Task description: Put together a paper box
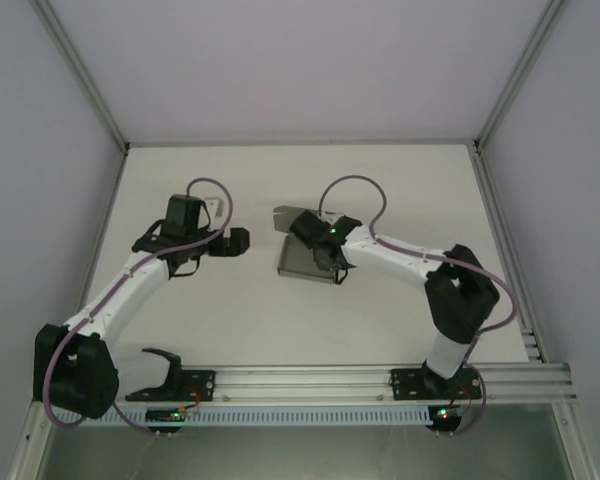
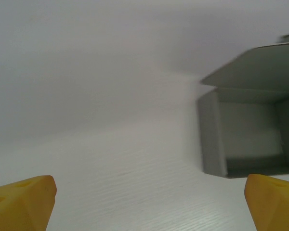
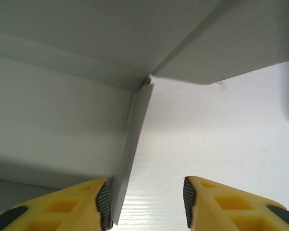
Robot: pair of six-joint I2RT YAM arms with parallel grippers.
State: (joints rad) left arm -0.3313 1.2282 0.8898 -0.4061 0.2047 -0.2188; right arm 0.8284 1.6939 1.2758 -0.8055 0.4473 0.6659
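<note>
The paper box (image 1: 298, 258) is a small grey cardboard box standing on the white table, its lid flap (image 2: 255, 65) raised at the back. My right gripper (image 1: 327, 256) reaches down onto the box. In the right wrist view the right gripper (image 3: 147, 202) is open: one thin box wall (image 3: 130, 154) lies against the left pad, and a wide gap separates it from the right pad. My left gripper (image 1: 242, 243) hovers a little to the left of the box, open and holding nothing. In the left wrist view the box (image 2: 250, 134) sits ahead and right of the left gripper (image 2: 151, 204).
The white table (image 1: 230, 320) is ringed by pale enclosure walls. An aluminium rail (image 1: 380, 380) carrying both arm bases runs along the near edge. A metal frame post (image 1: 500, 230) runs along the table's right side.
</note>
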